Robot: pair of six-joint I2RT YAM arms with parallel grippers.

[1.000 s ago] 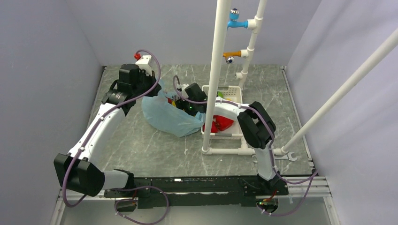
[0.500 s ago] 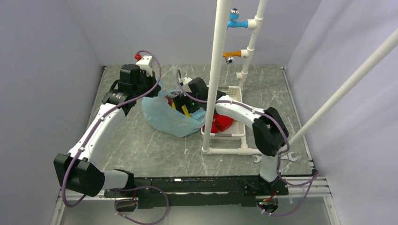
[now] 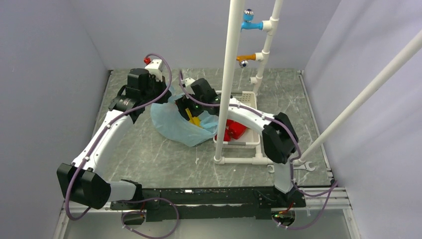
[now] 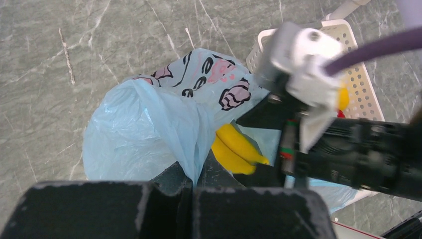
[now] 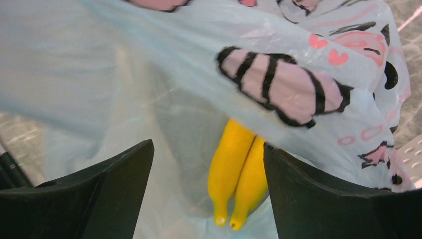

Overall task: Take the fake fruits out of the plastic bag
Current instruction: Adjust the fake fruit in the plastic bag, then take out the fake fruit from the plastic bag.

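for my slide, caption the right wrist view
Open right pincer faces two yellow bananas inside the light-blue bag

Right gripper [image 5: 208, 149] lifted at the plastic bag's [image 4: 124, 139] mouth beside the white basket [image 4: 363, 74], its wrist swung toward the bag's far side, yellow bananas [image 4: 234, 149] brought into view inside the bag

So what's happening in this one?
The left gripper pinches the rim of the light-blue plastic bag. The right gripper, jaws open, is at the bag's mouth with a pair of yellow bananas just ahead, not gripped. The white slotted basket already holds red fake fruits.
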